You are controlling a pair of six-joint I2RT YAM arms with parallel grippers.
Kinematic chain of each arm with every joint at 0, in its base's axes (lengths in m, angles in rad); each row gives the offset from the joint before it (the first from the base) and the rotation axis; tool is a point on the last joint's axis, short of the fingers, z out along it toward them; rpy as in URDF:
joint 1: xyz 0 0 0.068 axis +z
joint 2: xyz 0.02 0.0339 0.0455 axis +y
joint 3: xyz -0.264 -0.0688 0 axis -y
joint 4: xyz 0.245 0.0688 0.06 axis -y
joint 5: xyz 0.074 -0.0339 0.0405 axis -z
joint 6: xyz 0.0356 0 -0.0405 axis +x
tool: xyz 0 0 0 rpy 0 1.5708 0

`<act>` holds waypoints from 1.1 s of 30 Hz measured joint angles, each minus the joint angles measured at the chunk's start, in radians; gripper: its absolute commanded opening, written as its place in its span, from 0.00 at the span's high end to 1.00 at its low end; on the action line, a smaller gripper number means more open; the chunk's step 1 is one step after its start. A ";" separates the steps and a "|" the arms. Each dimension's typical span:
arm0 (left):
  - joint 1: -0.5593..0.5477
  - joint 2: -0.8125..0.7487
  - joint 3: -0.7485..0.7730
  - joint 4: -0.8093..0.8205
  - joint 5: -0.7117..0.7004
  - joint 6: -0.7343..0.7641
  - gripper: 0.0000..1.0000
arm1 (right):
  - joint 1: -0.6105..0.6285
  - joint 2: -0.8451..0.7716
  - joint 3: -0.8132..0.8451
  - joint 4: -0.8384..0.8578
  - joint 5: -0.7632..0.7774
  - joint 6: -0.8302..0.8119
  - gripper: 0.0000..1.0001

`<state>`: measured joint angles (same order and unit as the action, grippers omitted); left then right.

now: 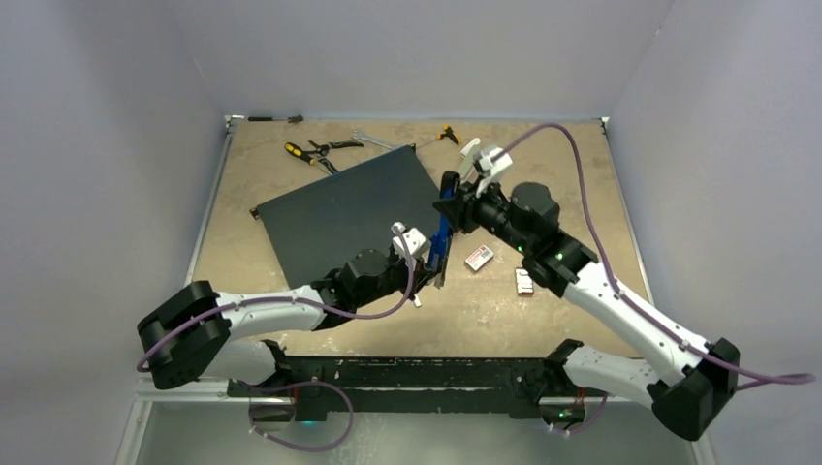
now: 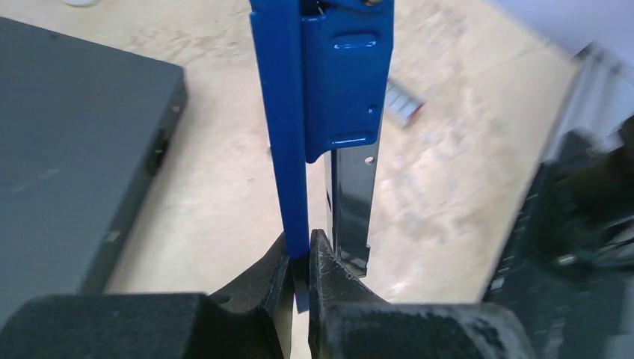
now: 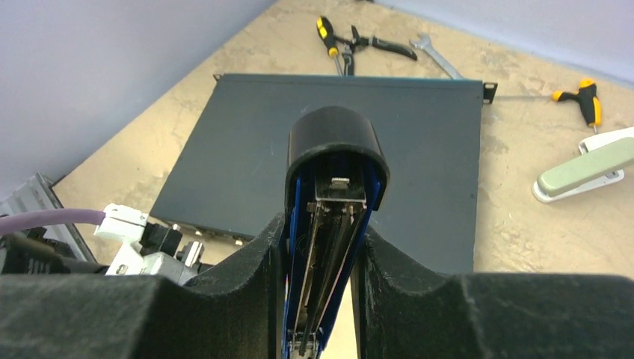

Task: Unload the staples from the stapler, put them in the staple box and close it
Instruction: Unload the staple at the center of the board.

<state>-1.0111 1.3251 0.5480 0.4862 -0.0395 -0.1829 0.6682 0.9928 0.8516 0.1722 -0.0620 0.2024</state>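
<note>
While both arms meet over the table (image 1: 582, 155), blue stapler (image 1: 443, 240) held between them, left jaws shut on its blue edge, right jaws clamping its black-capped end, staples not discernible.

Is a slim blue stapler (image 1: 442, 240) with a black rounded cap at one end and a dark metal magazine lying alongside the blue shell. Hangs clear of the tabletop (image 1: 485, 320) near its middle, a little toward the right edge, running roughly from near edge to far edge, its thin blue edge pinched by the left gripper (image 2: 300, 258) and its capped end clasped in the right gripper (image 3: 321, 247). Shows bare metal rails down the inner channel, with no telling whether staples sit inside.
</note>
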 measured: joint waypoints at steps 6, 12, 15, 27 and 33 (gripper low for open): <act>0.000 -0.008 -0.025 0.089 0.083 -0.308 1.00 | 0.006 0.172 0.250 -0.254 0.005 -0.005 0.93; -0.005 0.003 -0.088 0.205 0.111 -0.579 1.00 | 0.006 0.277 0.334 -0.334 0.001 0.020 0.80; -0.006 0.003 -0.119 0.241 0.103 -0.688 1.00 | 0.006 0.337 0.365 -0.353 -0.010 0.035 0.72; -0.024 0.122 -0.192 0.433 0.084 -0.917 1.00 | -0.013 0.404 0.375 -0.328 0.045 0.029 0.37; -0.024 0.178 -0.229 0.542 0.081 -0.986 1.00 | -0.014 0.360 0.366 -0.322 0.023 0.029 0.32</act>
<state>-1.0348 1.5032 0.3195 1.0279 0.0414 -1.1690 0.6540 1.3529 1.2179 -0.1497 -0.0395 0.2314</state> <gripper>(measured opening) 0.054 0.654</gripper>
